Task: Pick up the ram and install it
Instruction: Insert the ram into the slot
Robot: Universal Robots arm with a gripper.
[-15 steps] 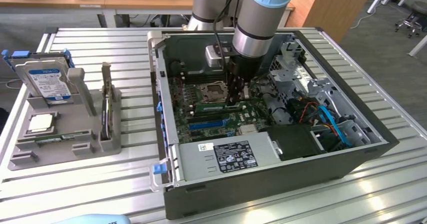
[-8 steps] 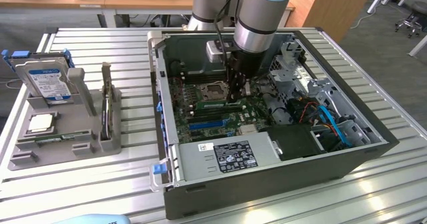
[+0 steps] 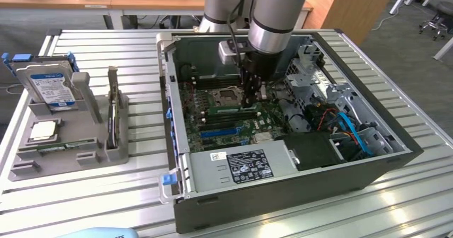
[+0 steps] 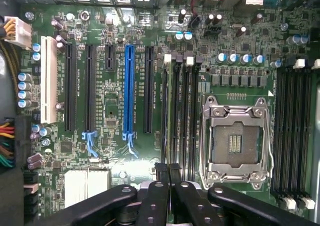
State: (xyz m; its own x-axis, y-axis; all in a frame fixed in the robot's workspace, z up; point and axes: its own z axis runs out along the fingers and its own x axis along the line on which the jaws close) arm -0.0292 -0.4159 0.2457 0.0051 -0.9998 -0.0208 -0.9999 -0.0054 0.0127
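A long green ram stick [image 3: 237, 110] stands on edge in a memory slot on the motherboard, beside the empty processor socket [image 3: 230, 95]. My gripper [image 3: 255, 95] hangs inside the open computer case, at that stick. It touches the stick. In the wrist view the gripper [image 4: 167, 168] is shut, its black fingertips closed on the green stick between them. They sit over one end of the row of black memory slots [image 4: 181, 111], next to the socket [image 4: 235, 141]. Another green stick [image 3: 65, 146] lies in the grey tray.
The open case [image 3: 283, 195] lies on a slatted metal table, with its power supply [image 3: 244, 166] at the front and drive cages and cables on the exterior view's right. The grey tray [image 3: 42, 164], on the exterior view's left, holds a hard drive [image 3: 50, 87] and a square silver chip [image 3: 44, 130].
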